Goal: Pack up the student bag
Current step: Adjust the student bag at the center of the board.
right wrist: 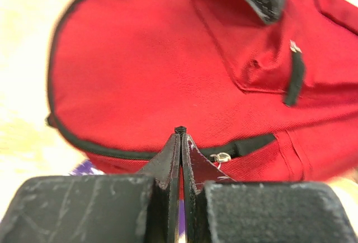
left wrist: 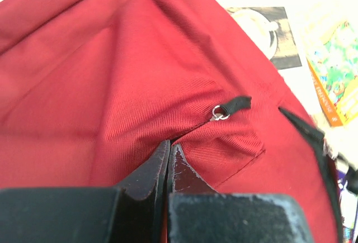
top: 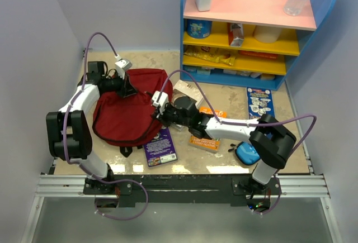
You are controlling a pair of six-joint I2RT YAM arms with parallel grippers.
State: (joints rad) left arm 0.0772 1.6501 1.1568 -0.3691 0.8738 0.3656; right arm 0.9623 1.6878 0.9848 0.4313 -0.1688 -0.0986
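Note:
The student bag [top: 126, 114] is a dark red backpack lying on the left half of the table. My left gripper [top: 130, 88] is at the upper middle of its front. In the left wrist view its jaws [left wrist: 169, 146] are shut and pinch a fold of red fabric [left wrist: 112, 86] beside a black zipper tab [left wrist: 236, 104]. My right gripper [top: 159, 114] is at the bag's right edge. In the right wrist view it [right wrist: 179, 130] is shut on a small black zipper pull on the black zipper line [right wrist: 251, 145]. The bag's inside is hidden.
A purple book [top: 161, 147] lies partly under the bag's near right corner. Also there: an orange book [top: 203, 142], a white book [top: 187, 91], a blue book [top: 260, 102] and a blue pouch [top: 246, 153]. A blue shelf unit [top: 246, 31] stands at back right.

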